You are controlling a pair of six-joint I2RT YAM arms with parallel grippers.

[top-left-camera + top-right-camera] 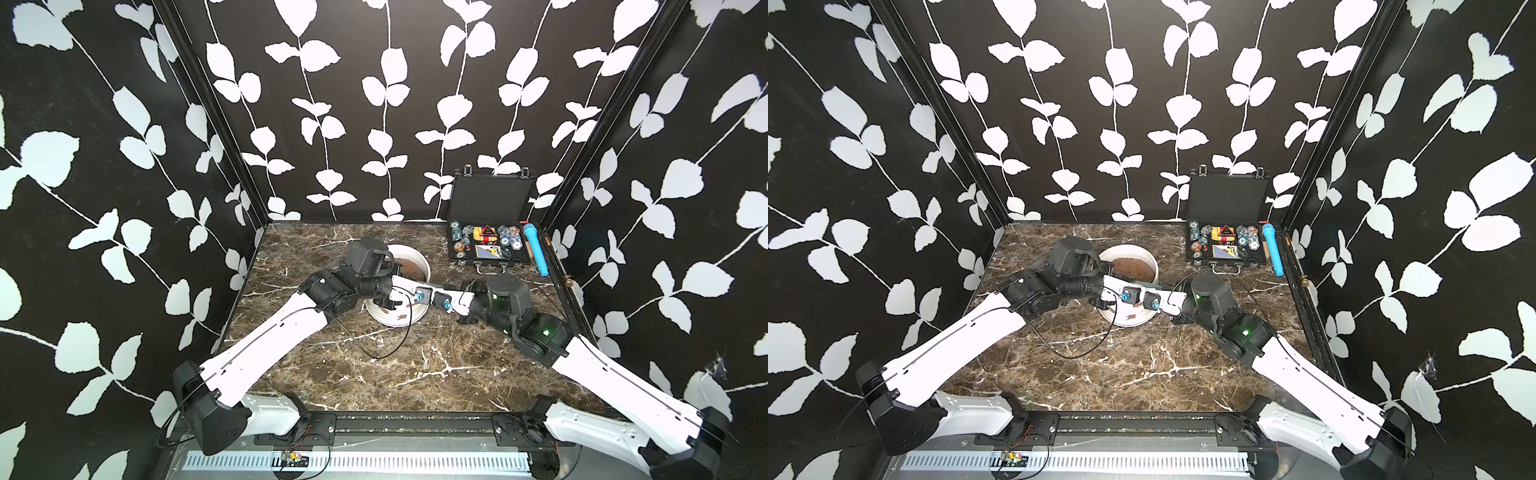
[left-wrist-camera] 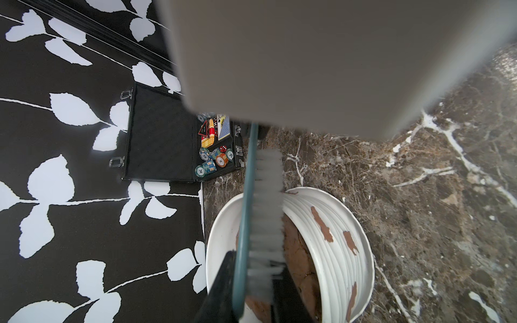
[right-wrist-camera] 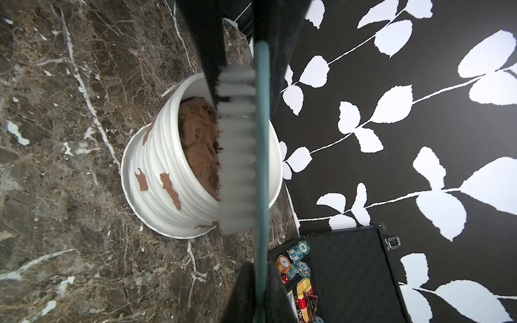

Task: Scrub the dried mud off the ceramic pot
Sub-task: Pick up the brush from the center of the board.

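The white ribbed ceramic pot stands mid-table with brown soil inside. Reddish-brown flakes of dried mud stick to its outer wall. A brush with a teal handle and white bristles hangs level above the pot's rim, between both grippers. My left gripper is shut on the bristle end. My right gripper has its fingers against both sides of the thin handle, with no gap showing. In both top views the two arms meet over the pot, hiding most of the brush.
An open black case of chips and cards stands at the back right, with a blue cylinder beside it. A black cable loops over the marble table in front of the pot. Patterned walls close in three sides.
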